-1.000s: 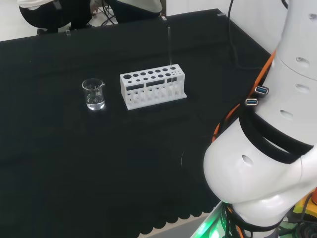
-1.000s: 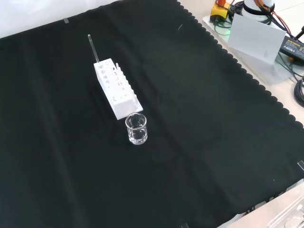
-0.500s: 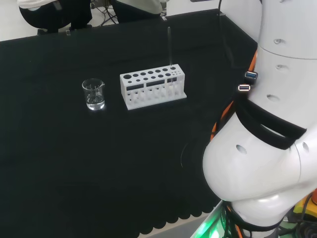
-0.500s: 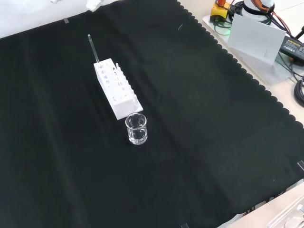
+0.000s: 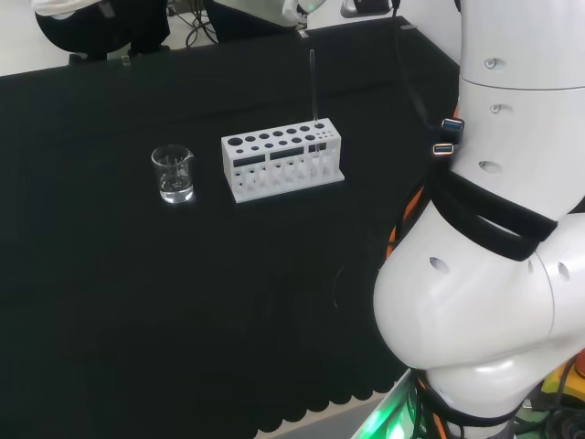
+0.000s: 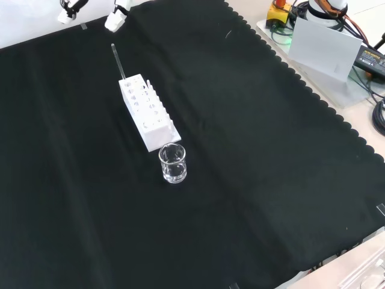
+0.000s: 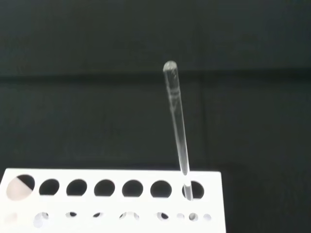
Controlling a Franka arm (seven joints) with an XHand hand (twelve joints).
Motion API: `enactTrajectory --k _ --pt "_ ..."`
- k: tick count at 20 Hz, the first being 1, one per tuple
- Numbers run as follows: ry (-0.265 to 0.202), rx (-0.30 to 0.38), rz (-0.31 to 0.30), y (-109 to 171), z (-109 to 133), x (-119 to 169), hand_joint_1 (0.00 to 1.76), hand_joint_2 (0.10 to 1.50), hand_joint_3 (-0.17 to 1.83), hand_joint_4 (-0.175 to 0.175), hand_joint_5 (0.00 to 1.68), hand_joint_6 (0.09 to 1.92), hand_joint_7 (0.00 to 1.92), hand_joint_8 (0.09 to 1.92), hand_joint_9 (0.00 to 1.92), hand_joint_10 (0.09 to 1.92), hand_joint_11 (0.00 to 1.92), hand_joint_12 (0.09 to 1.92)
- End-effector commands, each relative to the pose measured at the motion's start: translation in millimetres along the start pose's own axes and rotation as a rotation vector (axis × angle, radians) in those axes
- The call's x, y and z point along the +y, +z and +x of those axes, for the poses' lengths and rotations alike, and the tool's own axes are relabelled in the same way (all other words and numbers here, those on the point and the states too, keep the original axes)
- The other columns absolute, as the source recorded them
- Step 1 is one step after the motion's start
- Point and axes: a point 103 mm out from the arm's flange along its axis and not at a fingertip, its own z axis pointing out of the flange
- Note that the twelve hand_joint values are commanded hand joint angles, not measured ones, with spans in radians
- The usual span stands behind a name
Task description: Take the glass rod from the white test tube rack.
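1. The white plastic test tube rack (image 5: 282,166) with rows of round holes stands on the black cloth (image 5: 137,293) near the centre of the bench. In the head view its long side runs from 9 o'clock to 3 o'clock.

2. The thin clear glass rod (image 5: 313,84) stands nearly upright in the end hole at the rack's 3 o'clock end in the head view. In the front view (image 6: 118,61) that end is the rack's 12 o'clock end. The hole holds the rod's lower end, so most of its length rises free above the rack for grasping.

3. The wrist view shows the rod (image 7: 177,131) in the last large hole of the row, its rounded tip clear of everything. The camera looks straight at the rod, which suggests the wrist is aligned on it for the approach.

4. The black and white robot hand (image 6: 115,18) enters the front view at 12 o'clock, above and beyond the rod. Two white fingertips (image 6: 66,13) show, set apart and touching nothing. The fingers appear spread, ready to close on the rod.

5. A small clear glass beaker (image 5: 172,173) stands just off the rack's 9 o'clock end in the head view, well apart from the rod. It does not obstruct the approach.

6. Judgement: the rod is not yet grasped, and a straight upward pull should clear the hole.
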Motion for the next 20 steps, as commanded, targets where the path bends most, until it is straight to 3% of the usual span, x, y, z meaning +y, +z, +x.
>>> enactTrajectory --k 1,10,20 --pt "-0.017 -0.002 0.024 15.2 0.9 -3.7 0.54 0.88 0.47 -0.126 0.24 0.09 0.09 0.80 0.24 0.84 0.17 1.40" --pt "-0.009 0.021 0.062 32.4 -2.7 -7.3 0.54 0.88 0.47 -0.120 0.22 0.09 0.10 0.79 0.25 0.84 0.17 1.40" --pt "-0.025 0.031 0.092 68.0 -13.2 -7.1 0.56 0.88 0.48 -0.138 0.34 0.09 0.18 0.79 0.35 0.82 0.22 1.39"
